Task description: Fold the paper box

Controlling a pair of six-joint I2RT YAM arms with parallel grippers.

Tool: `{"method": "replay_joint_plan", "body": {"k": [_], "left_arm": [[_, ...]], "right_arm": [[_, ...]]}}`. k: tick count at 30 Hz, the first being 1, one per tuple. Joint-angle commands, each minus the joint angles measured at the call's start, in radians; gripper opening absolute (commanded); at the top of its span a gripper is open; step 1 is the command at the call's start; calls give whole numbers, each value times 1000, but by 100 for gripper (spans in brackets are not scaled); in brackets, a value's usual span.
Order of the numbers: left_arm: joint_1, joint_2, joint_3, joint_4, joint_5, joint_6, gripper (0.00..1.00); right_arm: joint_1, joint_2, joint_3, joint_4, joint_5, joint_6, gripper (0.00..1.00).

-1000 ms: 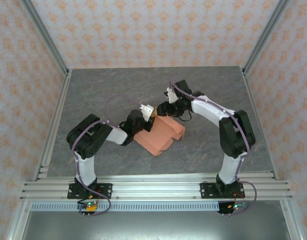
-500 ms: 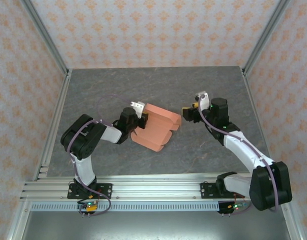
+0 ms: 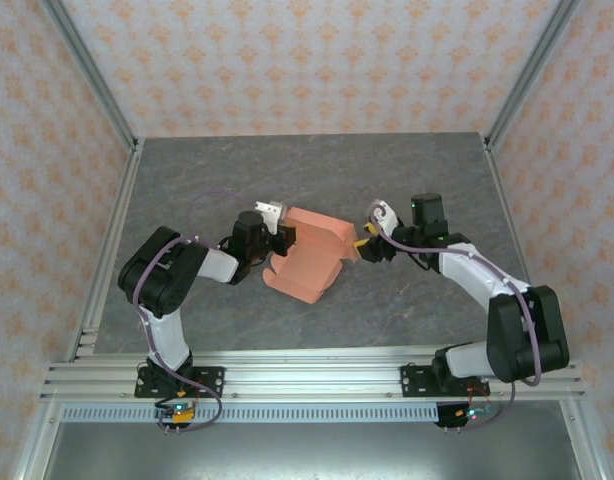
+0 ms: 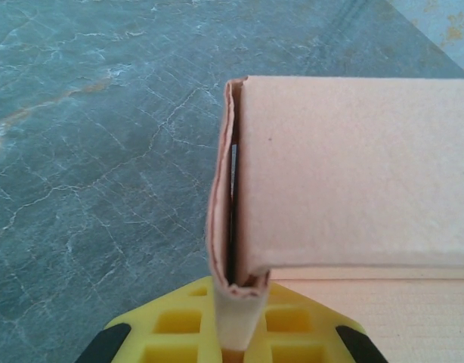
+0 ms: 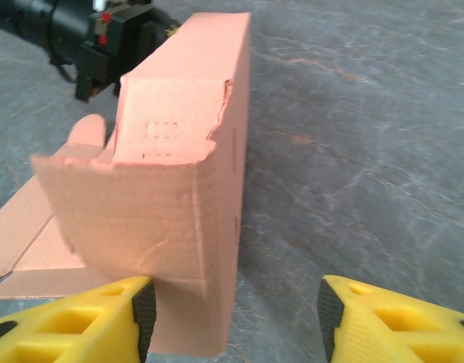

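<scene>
The right tool (image 3: pixel 364 250) has left the far edge of the box (image 3: pixel 309 262), where it reached over a second ago. It swung out to the box's right and has now come back in, jaws spread at the box's right end. Its arm, then arched beyond the box, now bends in from the right of it. The left tool (image 3: pixel 283 237) has stayed at the box's left end. The box itself has turned a little and shifted leftward
</scene>
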Motion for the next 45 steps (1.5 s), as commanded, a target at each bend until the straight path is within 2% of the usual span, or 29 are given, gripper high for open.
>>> {"method": "replay_joint_plan", "body": {"k": [1, 5, 10, 13, 15, 22, 26, 30, 34, 40, 45], "left_arm": [[0, -36, 24, -15, 28, -16, 0], [0, -31, 35, -17, 15, -35, 0], [-1, -30, 45, -43, 1, -43, 0], [-2, -33, 37, -40, -17, -49, 0], [-2, -40, 37, -51, -42, -63, 0], [-4, -68, 27, -96, -119, -71, 0], [-1, -88, -22, -10, -107, -24, 0], [11, -110, -17, -55, -93, 24, 0], [11, -111, -8, -82, -75, 53, 0], [10, -110, -13, -86, -75, 69, 0], [9, -106, -12, -93, -59, 87, 0]], "right_arm": [[35, 46, 75, -24, -137, -15, 60], [103, 114, 130, -87, -78, -42, 55], [147, 116, 54, 177, 58, 132, 51], [188, 115, 24, 276, 186, 175, 42], [213, 119, 8, 326, 242, 211, 42], [215, 75, -22, 298, 165, 180, 57], [170, 39, 36, 27, -37, -55, 63], [103, 41, 102, -168, -155, -189, 65], [60, 32, 114, -210, -172, -232, 64], [53, 73, 176, -337, -206, -326, 61], [55, 72, 166, -284, -147, -290, 61]]}}
